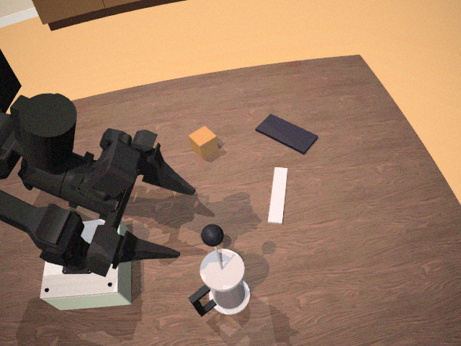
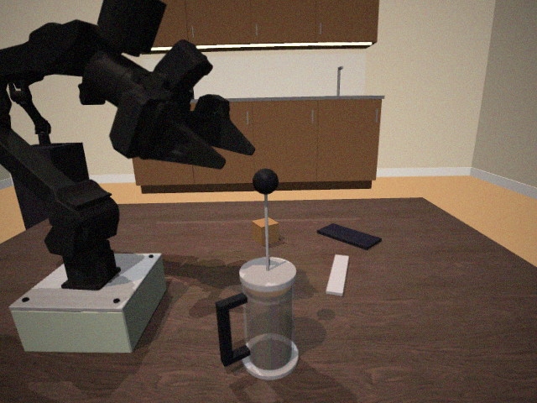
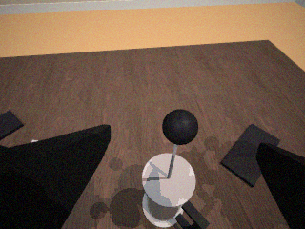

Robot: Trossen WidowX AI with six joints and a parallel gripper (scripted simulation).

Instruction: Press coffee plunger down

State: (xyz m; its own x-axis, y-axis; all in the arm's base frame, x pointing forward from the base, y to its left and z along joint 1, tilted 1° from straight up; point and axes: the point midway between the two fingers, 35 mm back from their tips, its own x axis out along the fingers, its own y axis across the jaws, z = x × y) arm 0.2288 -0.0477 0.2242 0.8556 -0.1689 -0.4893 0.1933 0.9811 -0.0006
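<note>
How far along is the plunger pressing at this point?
Early. Done: nothing on the press itself; it stands upright and the rod is fully raised, the knob high above the lid. In hand: the open, empty gripper hangs just above and beside the knob, not touching it. Left: reaching the knob, pushing it all the way down, then letting go.

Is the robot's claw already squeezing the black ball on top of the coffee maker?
No, the gripper is wide open and hangs above and to the side of the black ball, not touching it.
</note>
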